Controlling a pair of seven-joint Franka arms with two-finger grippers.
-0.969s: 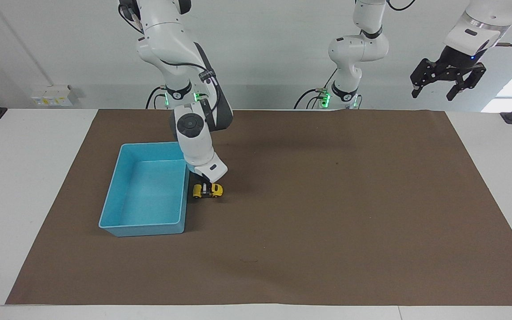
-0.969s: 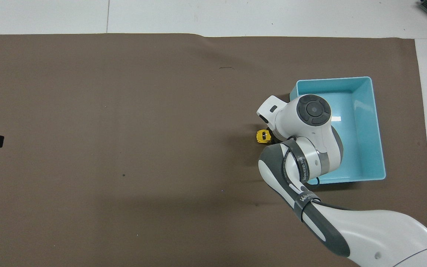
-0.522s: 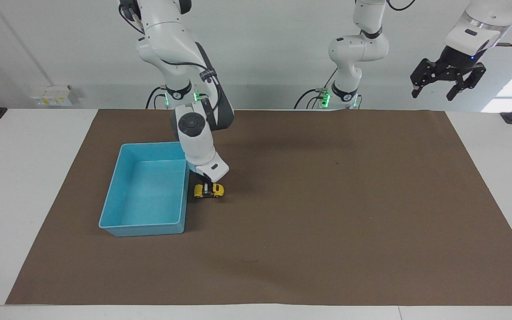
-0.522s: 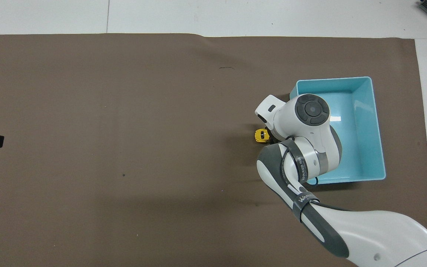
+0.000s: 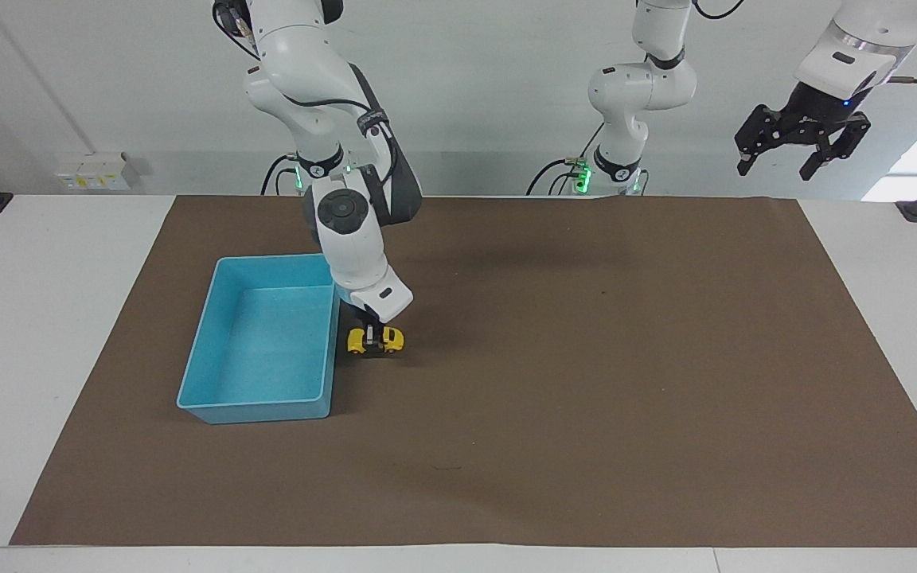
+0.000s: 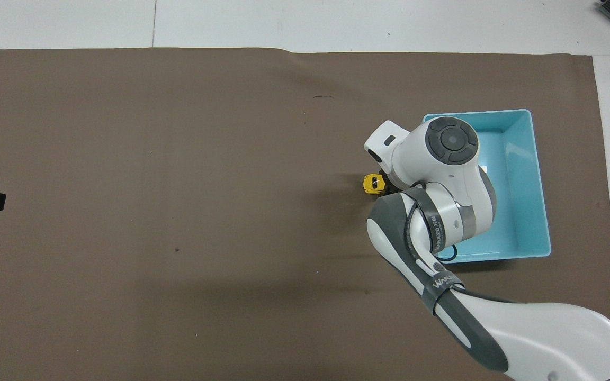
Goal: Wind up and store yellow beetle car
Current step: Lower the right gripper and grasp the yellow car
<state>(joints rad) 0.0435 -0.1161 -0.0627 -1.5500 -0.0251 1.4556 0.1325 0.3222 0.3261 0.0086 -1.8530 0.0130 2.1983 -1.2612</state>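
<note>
Right gripper (image 5: 372, 335) clamped shut on tiny bright-yellow beetle toy car (image 5: 375, 341) beside blue plastic bin (image 5: 254, 410); lift it straight up, wheels off the mat; left gripper (image 5: 801, 148) waits open, empty.

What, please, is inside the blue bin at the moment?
The bin's visible floor is bare; the car is held above the mat beside it. The right arm covers one corner in both views.

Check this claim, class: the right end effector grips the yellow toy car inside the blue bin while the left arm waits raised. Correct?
Not quite. The facing view shows the right end effector gripping the yellow toy car above the brown mat beside the blue bin, not inside it. The left end effector does wait raised.
</note>
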